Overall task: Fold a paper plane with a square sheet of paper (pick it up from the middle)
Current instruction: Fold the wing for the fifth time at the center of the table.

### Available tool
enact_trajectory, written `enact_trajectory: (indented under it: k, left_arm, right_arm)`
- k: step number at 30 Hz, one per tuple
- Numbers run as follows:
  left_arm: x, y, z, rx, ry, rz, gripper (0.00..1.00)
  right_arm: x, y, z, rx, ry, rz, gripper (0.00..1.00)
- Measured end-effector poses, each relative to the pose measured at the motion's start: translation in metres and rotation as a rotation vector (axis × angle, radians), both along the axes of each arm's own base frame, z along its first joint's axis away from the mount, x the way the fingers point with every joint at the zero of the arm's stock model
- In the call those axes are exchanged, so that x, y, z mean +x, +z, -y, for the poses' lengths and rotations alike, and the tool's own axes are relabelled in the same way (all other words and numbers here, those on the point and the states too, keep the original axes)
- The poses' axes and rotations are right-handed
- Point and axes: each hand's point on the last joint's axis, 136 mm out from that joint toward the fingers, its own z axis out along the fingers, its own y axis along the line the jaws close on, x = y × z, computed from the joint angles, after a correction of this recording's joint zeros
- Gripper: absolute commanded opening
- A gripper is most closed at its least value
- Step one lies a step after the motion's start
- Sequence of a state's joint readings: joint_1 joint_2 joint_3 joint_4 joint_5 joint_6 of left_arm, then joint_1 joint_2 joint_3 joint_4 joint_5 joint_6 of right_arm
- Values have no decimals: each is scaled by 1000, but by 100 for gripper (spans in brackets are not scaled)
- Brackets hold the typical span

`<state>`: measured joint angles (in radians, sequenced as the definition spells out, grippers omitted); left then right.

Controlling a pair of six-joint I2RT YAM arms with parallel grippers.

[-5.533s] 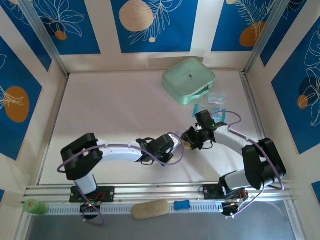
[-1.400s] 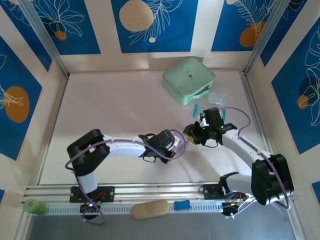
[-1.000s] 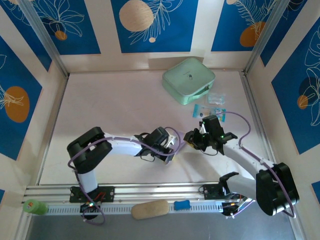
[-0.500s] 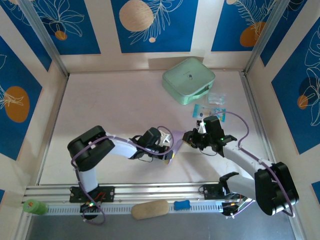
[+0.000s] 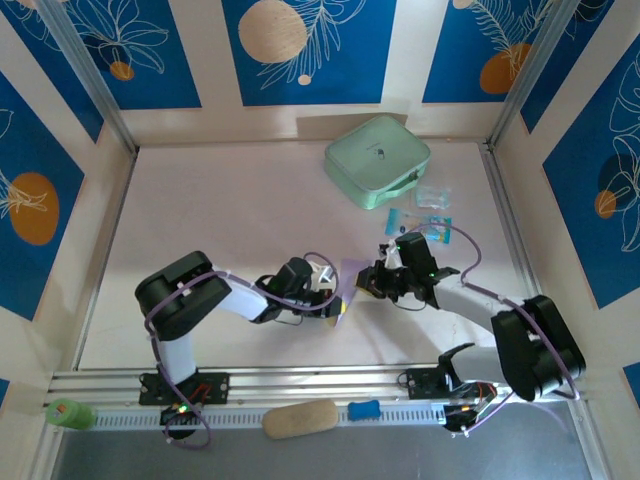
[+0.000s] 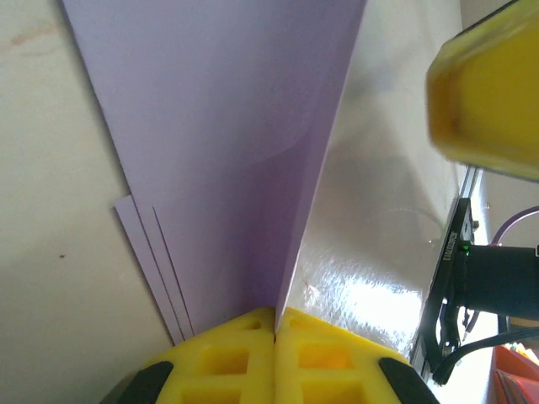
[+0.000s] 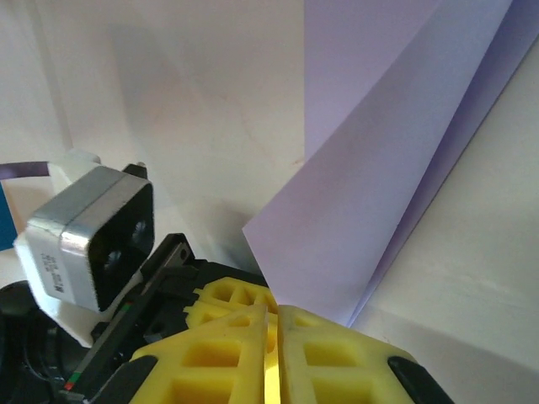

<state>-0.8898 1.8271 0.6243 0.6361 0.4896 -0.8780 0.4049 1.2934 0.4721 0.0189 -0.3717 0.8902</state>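
The lavender sheet of paper (image 5: 352, 274) is folded into layers and held up off the table between both arms, in front of centre. In the left wrist view the folded sheet (image 6: 219, 126) rises away from my left gripper (image 6: 275, 316), whose yellow fingers are pressed shut on its edge. My right gripper (image 7: 274, 316) is closed to a thin slit beside the sheet (image 7: 396, 168). From above, the left gripper (image 5: 337, 303) and right gripper (image 5: 372, 285) sit close together on opposite sides of the paper.
A mint-green case (image 5: 377, 160) lies at the back right, with small blue packets (image 5: 432, 210) just in front of it. On the front rail rest a beige oblong object (image 5: 300, 418), a small blue piece (image 5: 364, 409) and a green one (image 5: 68, 413).
The left gripper has turned nearly in place, still holding the paper. The right gripper has shifted left to the sheet and its jaws have nearly closed beside it.
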Motion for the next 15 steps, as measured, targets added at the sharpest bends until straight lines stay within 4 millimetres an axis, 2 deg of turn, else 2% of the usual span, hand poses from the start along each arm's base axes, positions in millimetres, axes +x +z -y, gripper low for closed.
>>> enact_trajectory:
  k: [6,15]
  left_arm:
    - [1,0,0,-33,18,-36,0]
    - [2,0,-2,-47,45,-76,0]
  right_arm:
    - [6,-6,-9,8,29,-10,10]
    - [12,-19,-11,4,42,-32,9]
